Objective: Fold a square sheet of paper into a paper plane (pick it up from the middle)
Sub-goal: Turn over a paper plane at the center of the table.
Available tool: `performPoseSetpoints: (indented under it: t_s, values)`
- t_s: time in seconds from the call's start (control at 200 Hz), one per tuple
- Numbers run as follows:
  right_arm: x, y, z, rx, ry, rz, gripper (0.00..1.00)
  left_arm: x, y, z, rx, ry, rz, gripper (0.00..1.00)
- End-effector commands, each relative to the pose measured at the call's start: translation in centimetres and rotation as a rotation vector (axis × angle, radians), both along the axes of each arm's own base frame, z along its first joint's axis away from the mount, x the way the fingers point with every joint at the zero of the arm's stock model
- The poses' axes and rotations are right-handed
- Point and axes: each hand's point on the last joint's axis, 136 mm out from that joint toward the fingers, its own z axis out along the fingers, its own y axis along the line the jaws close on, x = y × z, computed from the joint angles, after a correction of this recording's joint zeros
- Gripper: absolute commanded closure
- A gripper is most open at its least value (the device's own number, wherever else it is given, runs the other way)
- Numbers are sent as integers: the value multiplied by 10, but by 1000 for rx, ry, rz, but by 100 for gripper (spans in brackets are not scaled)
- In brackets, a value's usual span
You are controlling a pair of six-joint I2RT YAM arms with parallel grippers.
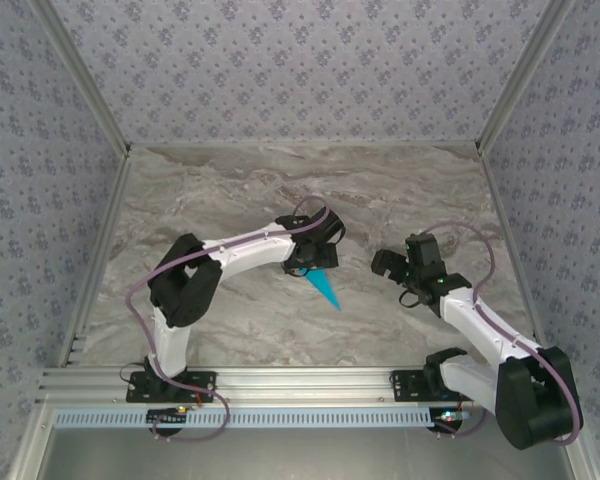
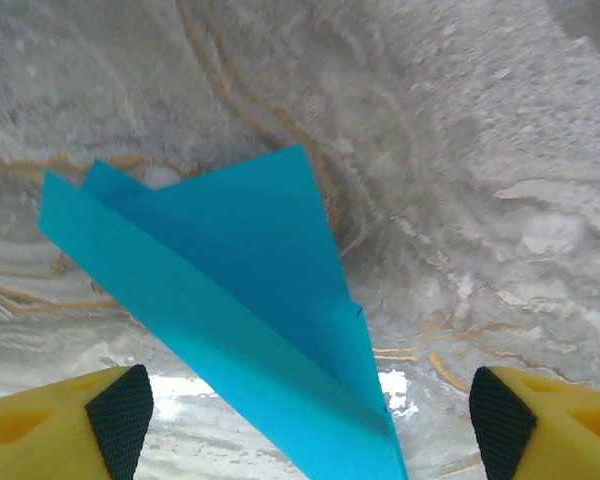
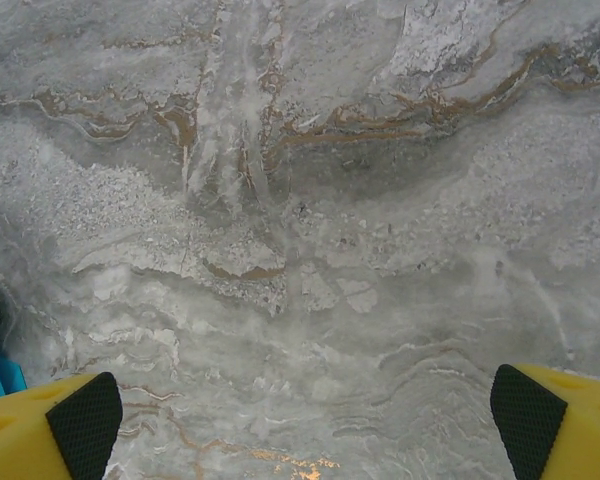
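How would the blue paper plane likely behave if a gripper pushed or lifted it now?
The paper plane looks thin and very light, so a push would probably slide it across the smooth marble table. Its layered flaps look loosely creased, so it may bend or spring open if lifted by one edge.

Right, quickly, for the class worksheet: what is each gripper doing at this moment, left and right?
Left gripper: open over the paper plane, not gripping it.
Right gripper: open, holding nothing.
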Motion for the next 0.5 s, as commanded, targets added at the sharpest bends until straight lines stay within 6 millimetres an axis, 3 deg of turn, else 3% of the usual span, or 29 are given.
performPoseSetpoints:
  t_s: [0.0,0.145,0.495]
  values:
    - [-7,-1,-7,24,34,-14,2,-19,-4,-5,-28,94,64,21]
    - [-7,0,-9,34,46,-12,3,-25,3,-11,-16,108,120,34]
    - [-9,4,-16,48,75,1,5,-30,25,-3,-12,74,211,60]
